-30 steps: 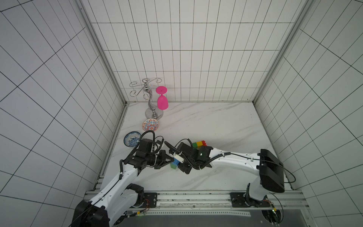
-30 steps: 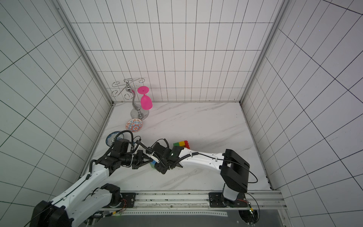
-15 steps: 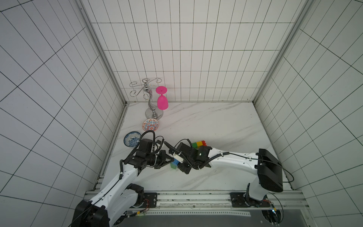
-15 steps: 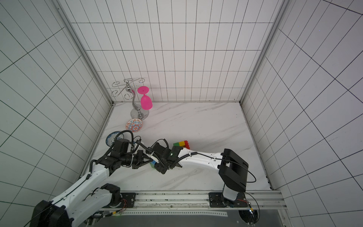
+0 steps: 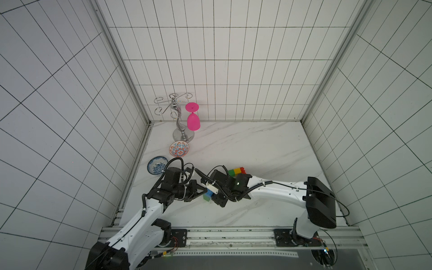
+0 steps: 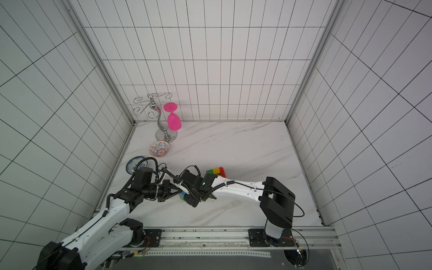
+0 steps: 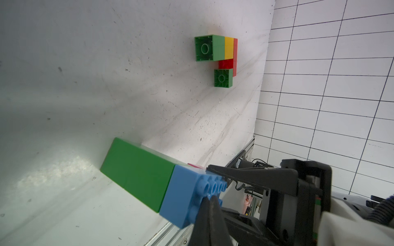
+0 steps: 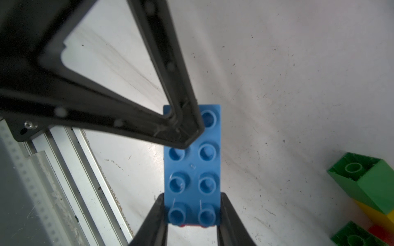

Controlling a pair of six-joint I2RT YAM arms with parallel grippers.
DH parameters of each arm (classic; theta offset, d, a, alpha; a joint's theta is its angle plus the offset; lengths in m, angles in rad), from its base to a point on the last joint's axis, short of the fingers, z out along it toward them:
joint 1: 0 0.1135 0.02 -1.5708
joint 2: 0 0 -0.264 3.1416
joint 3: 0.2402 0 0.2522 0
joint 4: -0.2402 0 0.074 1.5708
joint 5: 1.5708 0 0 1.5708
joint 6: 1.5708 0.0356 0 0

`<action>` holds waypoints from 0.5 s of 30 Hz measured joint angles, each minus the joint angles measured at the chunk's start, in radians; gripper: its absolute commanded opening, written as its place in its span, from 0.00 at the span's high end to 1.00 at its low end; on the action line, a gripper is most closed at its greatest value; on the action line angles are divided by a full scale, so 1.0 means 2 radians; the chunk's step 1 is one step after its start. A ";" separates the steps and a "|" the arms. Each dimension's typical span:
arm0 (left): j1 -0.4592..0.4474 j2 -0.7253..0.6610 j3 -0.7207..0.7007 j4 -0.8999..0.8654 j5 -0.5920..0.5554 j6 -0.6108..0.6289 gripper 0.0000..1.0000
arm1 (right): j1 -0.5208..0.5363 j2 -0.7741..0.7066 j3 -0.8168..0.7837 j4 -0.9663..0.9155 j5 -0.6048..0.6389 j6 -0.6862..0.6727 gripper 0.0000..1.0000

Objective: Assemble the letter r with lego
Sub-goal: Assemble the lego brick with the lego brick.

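My right gripper [image 8: 191,213] is shut on the sides of a long blue brick [image 8: 191,166], which it holds just above the table with the studs facing its camera. Two green cubes [image 7: 138,172] are joined to the blue brick [image 7: 183,198], and a sliver of red lego shows behind it. My left gripper [image 7: 210,199] is shut, its joined tips resting against the blue brick's studded face. In both top views the two grippers meet at the blue brick [image 5: 208,193] near the table's front left. A separate group of green, yellow and red lego [image 5: 237,171] lies behind the right wrist.
A metal glass rack [image 5: 180,121] with a hanging pink wine glass [image 5: 192,119] stands at the back left. An orange patterned bowl [image 5: 179,148] and a blue patterned bowl [image 5: 157,165] sit along the left wall. The metal rail [image 5: 210,233] runs along the front edge.
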 measured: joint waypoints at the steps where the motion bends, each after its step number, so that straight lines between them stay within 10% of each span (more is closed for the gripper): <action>1: 0.000 0.000 -0.003 0.007 0.002 -0.001 1.00 | 0.000 0.000 0.000 -0.001 0.000 0.000 0.98; 15: 0.002 0.000 -0.020 0.045 0.006 -0.004 1.00 | 0.000 -0.006 0.002 -0.009 0.004 0.005 0.47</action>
